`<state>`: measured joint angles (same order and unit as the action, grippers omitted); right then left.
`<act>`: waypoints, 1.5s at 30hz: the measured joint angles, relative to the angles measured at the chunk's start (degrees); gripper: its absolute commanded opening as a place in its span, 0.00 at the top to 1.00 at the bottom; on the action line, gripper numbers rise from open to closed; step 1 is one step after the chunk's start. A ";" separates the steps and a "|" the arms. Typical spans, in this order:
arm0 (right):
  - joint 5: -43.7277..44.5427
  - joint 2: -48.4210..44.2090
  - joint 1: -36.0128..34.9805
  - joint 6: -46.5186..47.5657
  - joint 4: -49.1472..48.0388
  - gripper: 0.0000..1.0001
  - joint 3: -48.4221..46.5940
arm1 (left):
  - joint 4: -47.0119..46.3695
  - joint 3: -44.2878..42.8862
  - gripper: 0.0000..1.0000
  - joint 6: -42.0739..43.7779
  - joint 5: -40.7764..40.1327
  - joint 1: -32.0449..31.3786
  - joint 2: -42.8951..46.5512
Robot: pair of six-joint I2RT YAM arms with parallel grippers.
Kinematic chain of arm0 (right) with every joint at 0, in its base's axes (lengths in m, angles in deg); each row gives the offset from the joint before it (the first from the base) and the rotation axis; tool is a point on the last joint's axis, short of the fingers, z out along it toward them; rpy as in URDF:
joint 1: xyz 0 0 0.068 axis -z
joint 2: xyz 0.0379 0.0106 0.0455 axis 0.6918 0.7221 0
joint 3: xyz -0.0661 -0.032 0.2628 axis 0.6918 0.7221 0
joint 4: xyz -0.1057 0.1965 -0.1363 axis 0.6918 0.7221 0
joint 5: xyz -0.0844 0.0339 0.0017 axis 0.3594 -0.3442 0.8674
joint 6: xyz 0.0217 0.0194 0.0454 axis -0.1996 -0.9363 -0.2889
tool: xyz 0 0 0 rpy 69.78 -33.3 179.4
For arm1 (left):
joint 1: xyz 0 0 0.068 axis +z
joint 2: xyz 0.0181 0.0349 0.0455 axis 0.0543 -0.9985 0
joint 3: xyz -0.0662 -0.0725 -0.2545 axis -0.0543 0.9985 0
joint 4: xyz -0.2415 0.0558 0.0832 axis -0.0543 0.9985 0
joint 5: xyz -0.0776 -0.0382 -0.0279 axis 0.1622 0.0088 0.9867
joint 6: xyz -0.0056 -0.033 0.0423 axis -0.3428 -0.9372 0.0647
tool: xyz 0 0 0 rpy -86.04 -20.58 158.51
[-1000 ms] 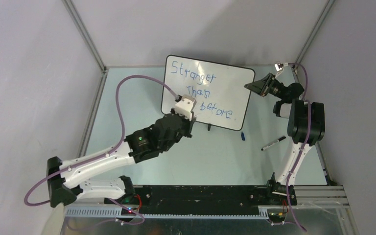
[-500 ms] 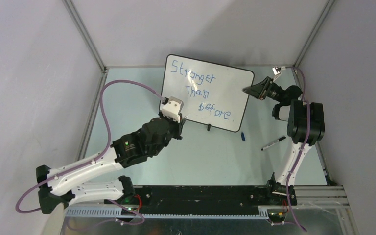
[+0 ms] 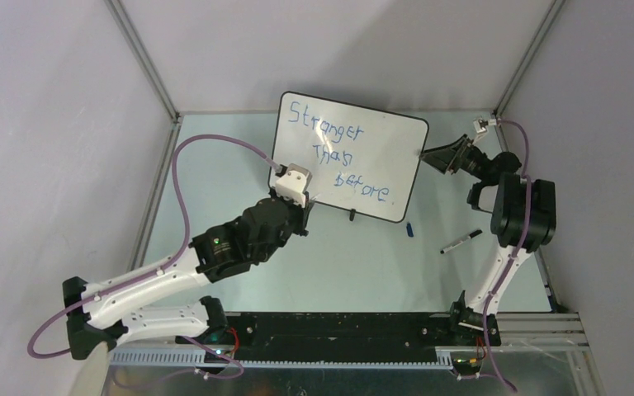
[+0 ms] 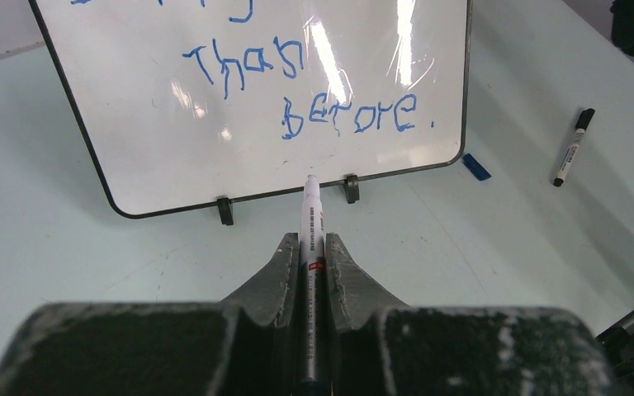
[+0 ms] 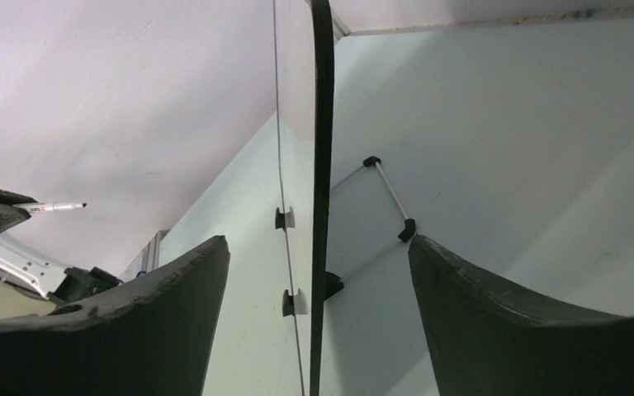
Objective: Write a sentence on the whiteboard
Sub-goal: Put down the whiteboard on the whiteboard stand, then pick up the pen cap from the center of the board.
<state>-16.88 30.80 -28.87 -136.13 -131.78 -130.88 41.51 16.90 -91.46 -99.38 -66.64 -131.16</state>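
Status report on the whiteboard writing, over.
Left gripper shut on marker, tip off the whiteboard. Right gripper open, astride its side edge. Sentence written. Spare marker lies aside.

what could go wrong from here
1. The right gripper stands open astride the whiteboard at its right edge, not gripping it. Pulling away crookedly could tip the board on its thin rear prop.
2. The left gripper holds a marker with its tip near the board's bottom rim. A forward nudge could push the unheld board or smear the sentence.
3. A loose marker on the table near the right arm could get swept away.
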 measured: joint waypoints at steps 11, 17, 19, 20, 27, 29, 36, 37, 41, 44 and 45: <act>5.11 -13.88 9.27 0.48 -0.02 0.14 15.39 | -0.13 1.18 1.00 0.02 -0.07 0.00 0.94; 8.37 -30.69 12.79 5.40 12.44 0.01 22.64 | 0.02 5.73 1.00 0.02 -0.92 0.00 6.75; 13.29 -39.93 11.65 12.22 27.23 0.01 23.08 | -0.04 6.75 1.00 0.02 -1.44 0.00 8.61; 17.38 -44.78 10.21 15.72 35.10 0.01 22.95 | -0.07 7.34 1.00 0.00 -1.57 0.00 9.51; 47.76 -68.43 -5.14 30.18 73.81 0.01 22.03 | -2.64 13.55 1.00 -1.60 -2.58 0.00 15.19; 56.48 -70.66 -9.64 31.58 81.00 0.01 22.03 | -3.58 15.37 1.00 -2.19 -2.91 0.00 16.57; 75.12 -78.27 -23.98 31.01 101.04 0.01 22.18 | -7.45 19.65 1.00 -4.26 -2.38 0.00 18.93; 75.95 -79.91 -24.06 30.21 102.62 0.01 22.21 | -8.61 20.63 1.00 -4.52 -1.81 0.00 19.52; 76.81 -83.08 -23.71 28.94 106.20 0.05 22.21 | -11.65 24.17 1.00 -5.31 0.07 0.00 21.77; 76.13 -79.06 -24.63 29.53 107.67 0.17 21.90 | -13.42 25.92 1.00 -5.88 1.11 0.00 22.86; 76.04 -76.35 -25.73 29.88 108.13 0.21 21.77 | -13.94 26.40 1.00 -6.05 1.51 0.00 23.17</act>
<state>59.16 -45.55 -54.60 -106.25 -23.65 -109.11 27.56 43.30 -97.51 -97.87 -66.64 -108.00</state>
